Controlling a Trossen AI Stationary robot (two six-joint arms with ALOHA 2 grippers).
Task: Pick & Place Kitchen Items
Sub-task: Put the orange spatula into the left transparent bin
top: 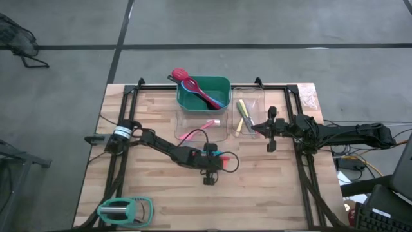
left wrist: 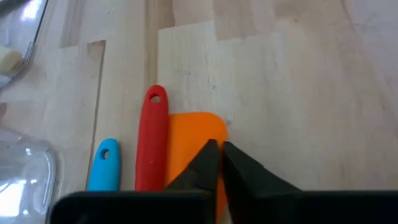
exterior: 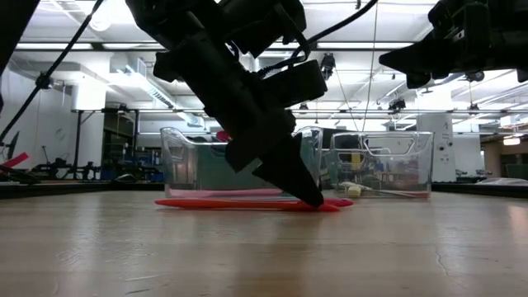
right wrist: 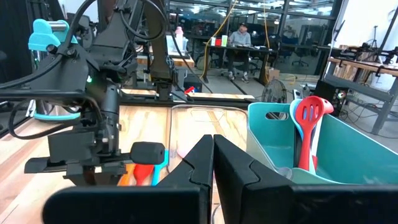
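Observation:
My left gripper (top: 217, 158) is shut, its tips down on a flat orange utensil (left wrist: 193, 134) that lies on the table mid-front, beside a red handle (left wrist: 153, 143) and a blue handle (left wrist: 104, 165). In the low view the utensils (exterior: 247, 204) lie flat under its tip (exterior: 312, 198). My right gripper (top: 256, 128) is shut and empty, in the air over the right clear bin (top: 257, 96), which holds yellow utensils (top: 242, 116). The green bin (top: 222, 84) holds a red and a blue utensil (top: 193, 87). A pink utensil (top: 196, 131) lies in the left clear bin. My left gripper touches the orange utensil's flat broad end (left wrist: 199, 124) with its shut fingertips (left wrist: 208, 155), which come slanting down from above. The utensil lies flat on the table. Whether the fingers pinch it or only rest on it, I cannot tell.
A mint-green and grey handled gadget (top: 125, 209) lies at the table's near left corner. The bins stand together at the far middle. A black frame (top: 116, 161) runs along the table's sides. Bare wood lies along the near edge (top: 257, 206).

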